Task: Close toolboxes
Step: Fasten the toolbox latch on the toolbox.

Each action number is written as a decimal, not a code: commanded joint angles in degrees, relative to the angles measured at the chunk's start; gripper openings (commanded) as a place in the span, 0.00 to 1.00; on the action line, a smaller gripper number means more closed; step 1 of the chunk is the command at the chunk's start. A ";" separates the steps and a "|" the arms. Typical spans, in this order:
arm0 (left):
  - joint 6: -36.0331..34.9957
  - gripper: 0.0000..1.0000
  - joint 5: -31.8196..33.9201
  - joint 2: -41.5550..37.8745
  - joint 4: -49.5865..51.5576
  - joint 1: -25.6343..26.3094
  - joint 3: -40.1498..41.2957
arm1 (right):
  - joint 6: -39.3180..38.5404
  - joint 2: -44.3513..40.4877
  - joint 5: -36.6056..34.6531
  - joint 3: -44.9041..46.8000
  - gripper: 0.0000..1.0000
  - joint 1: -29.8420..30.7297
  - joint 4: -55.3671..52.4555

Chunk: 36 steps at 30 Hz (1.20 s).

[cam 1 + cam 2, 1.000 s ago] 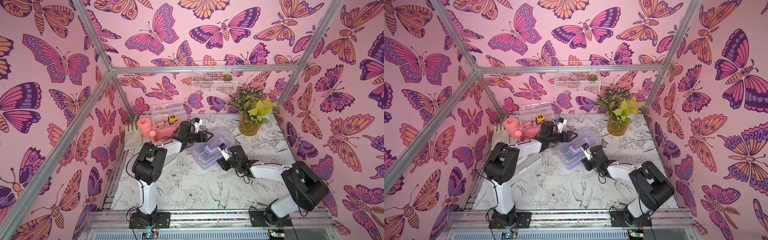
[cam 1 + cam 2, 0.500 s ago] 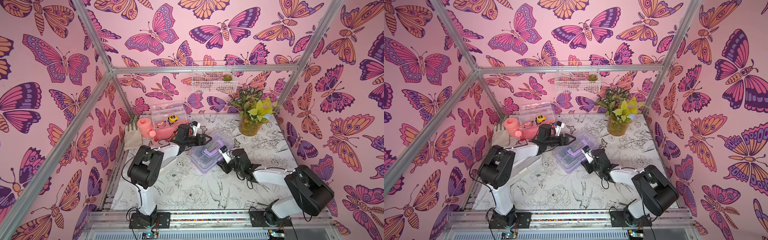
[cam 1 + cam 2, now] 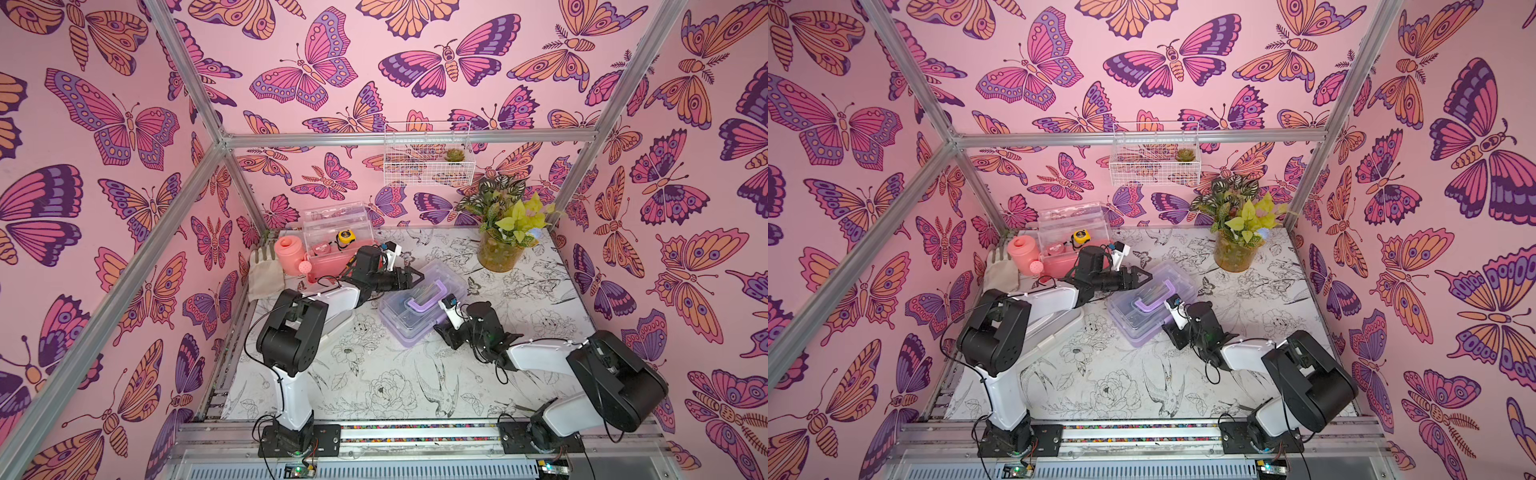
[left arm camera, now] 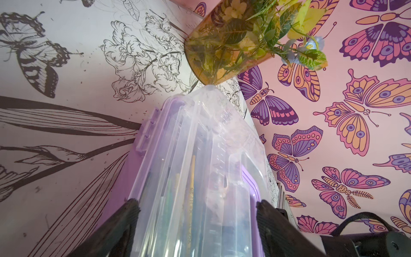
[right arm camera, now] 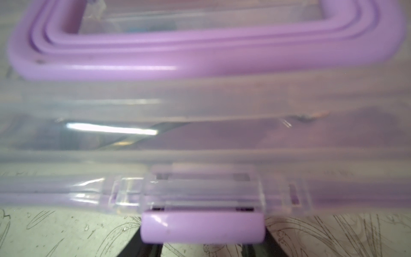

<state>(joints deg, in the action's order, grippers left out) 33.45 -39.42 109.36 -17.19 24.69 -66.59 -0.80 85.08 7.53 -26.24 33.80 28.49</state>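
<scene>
Against a second ago, the purple toolbox (image 3: pixel 419 309), its clear lid still flat on its base, now lies slightly nearer the front at mid-table (image 3: pixel 374 386), with the left hand (image 3: pixel 415 277) spread wide astride one end and the right hand (image 5: pixel 202 250), fingers partly apart, low at the front latch (image 5: pixel 202 227).

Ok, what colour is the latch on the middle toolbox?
Purple; the latch shows best in the right wrist view.

Left pincer (image 4: pixel 196 203), jaws wide apart.
</scene>
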 commanded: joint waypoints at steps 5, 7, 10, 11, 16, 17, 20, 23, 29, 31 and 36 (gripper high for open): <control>-3.40 0.85 2.15 0.77 3.28 -0.58 -0.56 | 0.75 -5.28 1.63 -0.32 0.33 0.56 -4.44; -3.48 0.85 1.94 0.85 3.27 -0.61 -0.71 | 0.80 -5.95 1.36 0.58 0.34 0.55 -4.26; -3.29 0.86 1.41 1.36 3.24 -0.61 -1.15 | 0.70 -5.67 1.20 3.36 0.34 0.56 0.47; -3.22 0.86 1.29 1.48 3.20 -0.61 -1.17 | 0.71 -5.54 1.11 4.08 0.34 0.56 1.88; -3.31 0.86 1.27 1.43 3.24 -0.67 -1.09 | 0.89 -5.89 0.73 4.49 0.33 0.56 3.33; -3.31 0.86 1.36 1.40 3.25 -0.69 -1.08 | 0.86 -6.59 0.60 4.51 0.33 0.56 2.95; -3.31 0.86 1.32 1.63 3.26 -0.69 -1.07 | 0.58 -8.71 -0.06 5.00 0.33 0.56 2.25; -3.22 0.86 1.21 1.94 3.16 -0.78 -1.18 | 0.01 -10.26 -0.34 5.78 0.33 0.56 2.57; -3.31 0.86 1.01 1.98 3.16 -0.78 -1.18 | -0.96 -11.35 -0.70 5.38 0.32 0.56 3.60; -3.20 0.86 0.71 1.91 3.09 -0.78 -1.07 | -1.60 -10.04 -0.12 4.38 0.32 0.56 4.04; -3.69 0.87 0.14 1.30 2.95 -0.78 -0.76 | -1.90 -3.26 2.01 -0.21 0.32 0.56 5.93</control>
<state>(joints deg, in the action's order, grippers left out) 31.11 -38.15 110.52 -14.76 24.29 -66.94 -1.96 79.66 7.51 -21.63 33.91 27.92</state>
